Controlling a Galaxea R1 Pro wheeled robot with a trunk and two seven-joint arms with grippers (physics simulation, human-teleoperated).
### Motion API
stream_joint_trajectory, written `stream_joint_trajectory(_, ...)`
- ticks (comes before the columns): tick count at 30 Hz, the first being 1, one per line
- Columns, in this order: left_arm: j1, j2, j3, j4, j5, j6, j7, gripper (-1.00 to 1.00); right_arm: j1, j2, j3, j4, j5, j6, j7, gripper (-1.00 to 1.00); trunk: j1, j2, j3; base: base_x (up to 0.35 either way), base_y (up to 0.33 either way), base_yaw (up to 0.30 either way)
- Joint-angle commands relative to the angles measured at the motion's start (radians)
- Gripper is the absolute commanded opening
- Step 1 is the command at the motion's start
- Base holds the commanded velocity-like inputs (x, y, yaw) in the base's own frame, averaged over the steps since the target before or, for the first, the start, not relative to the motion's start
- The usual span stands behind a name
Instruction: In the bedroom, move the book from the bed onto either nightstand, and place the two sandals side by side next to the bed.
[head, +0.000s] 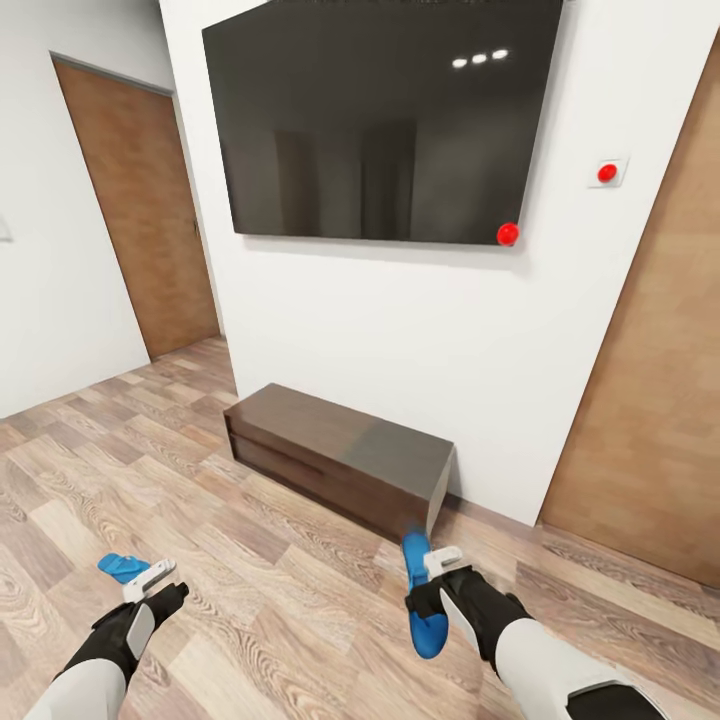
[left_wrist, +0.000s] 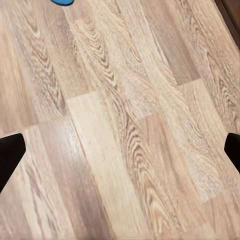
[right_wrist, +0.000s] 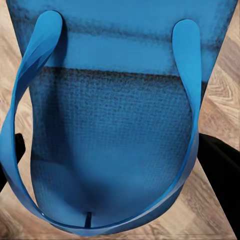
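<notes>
My right gripper (head: 426, 592) is shut on a bright blue sandal (head: 429, 632), held off the wood floor just in front of the bench. Up close in the right wrist view, the sandal's sole and straps (right_wrist: 115, 125) sit between the dark fingers (right_wrist: 220, 167). The other blue sandal (head: 122, 567) lies on the floor at the lower left, just beyond my left gripper (head: 158, 588). That gripper is open and empty, its fingertips (left_wrist: 11, 152) wide apart over bare planks, with a sliver of sandal (left_wrist: 62, 2) at the picture's edge. The book, bed and nightstand are out of view.
A low dark wooden bench (head: 340, 455) stands against the white wall under a large black TV (head: 380, 120). A wooden door (head: 140, 210) is at the left and a brown wood panel (head: 650, 400) at the right. Open plank floor (head: 250, 580) lies between my arms.
</notes>
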Motion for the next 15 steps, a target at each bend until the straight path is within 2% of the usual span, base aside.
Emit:
stream_joint_trajectory(1, -0.001, 0.000, 0.005, 0.007, -0.008, 0.003, 0.000, 1.00, 0.009, 0.000, 0.001, -0.002, 0.009, 0.005, 0.005, -1.00, -0.004, 0.007, 0.002, 0.000, 0.000, 0.000)
stream_joint_trajectory(7, -0.001, 0.007, 0.004, 0.084, -0.019, -0.029, 0.000, 1.00, 0.053, -0.002, 0.001, -0.001, 0.010, -0.022, 0.004, -1.00, -0.027, 0.049, 0.021, 0.000, 0.000, 0.000)
stream_joint_trajectory(13, 0.002, 0.002, 0.003, 0.176, -0.086, -0.074, 0.003, 1.00, 0.103, -0.008, 0.000, 0.009, 0.012, -0.040, -0.004, -1.00, -0.050, 0.091, 0.040, 0.000, 0.000, 0.000)
stream_joint_trajectory(15, 0.003, 0.002, 0.003, 0.203, -0.095, -0.100, 0.005, 1.00, 0.115, -0.010, -0.001, 0.010, 0.012, -0.041, -0.005, -1.00, -0.058, 0.105, 0.046, 0.000, 0.000, 0.000)
